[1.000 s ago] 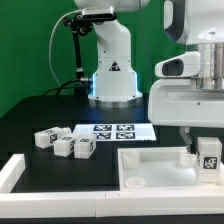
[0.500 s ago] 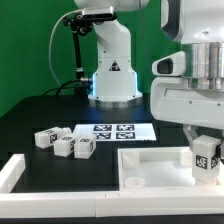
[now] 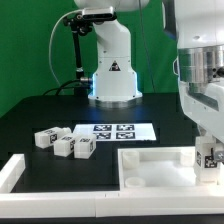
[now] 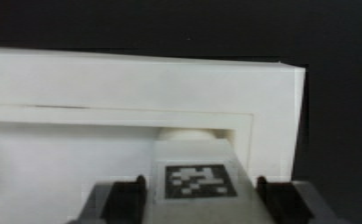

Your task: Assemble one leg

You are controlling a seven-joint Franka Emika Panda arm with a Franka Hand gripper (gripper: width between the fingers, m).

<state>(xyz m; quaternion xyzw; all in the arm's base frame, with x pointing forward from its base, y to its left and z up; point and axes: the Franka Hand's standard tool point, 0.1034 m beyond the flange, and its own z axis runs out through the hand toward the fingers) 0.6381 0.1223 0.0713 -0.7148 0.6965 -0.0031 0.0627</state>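
Starting at the lower left of the exterior view, I am seeing three spare legs (image 3: 62,143) sitting in a loose cluster on the black table (image 3: 40,115), with open dark surface all around them up to the white rail (image 3: 12,172) that is running along the near edge. Just right of the cluster, the marker board (image 3: 115,130) is lying flat, and behind it in the upper centre the arm's base (image 3: 110,75) is standing against the green backdrop.

Moving right, the large white panel (image 3: 160,165) is filling the lower right, its raised border framing a shallow recess; a round hole (image 3: 133,183) is showing near its front left corner. At the far right edge of the frame the gripper (image 3: 209,155) is reaching down over the panel's right end, and I am reading it as pinching the leg (image 3: 210,157), whose tag is facing the camera.

In the wrist view the leg (image 4: 199,185) is sitting between the two dark fingers (image 4: 121,198), tag up, with the panel's rim (image 4: 142,85) lying just beyond it and black table past that edge.
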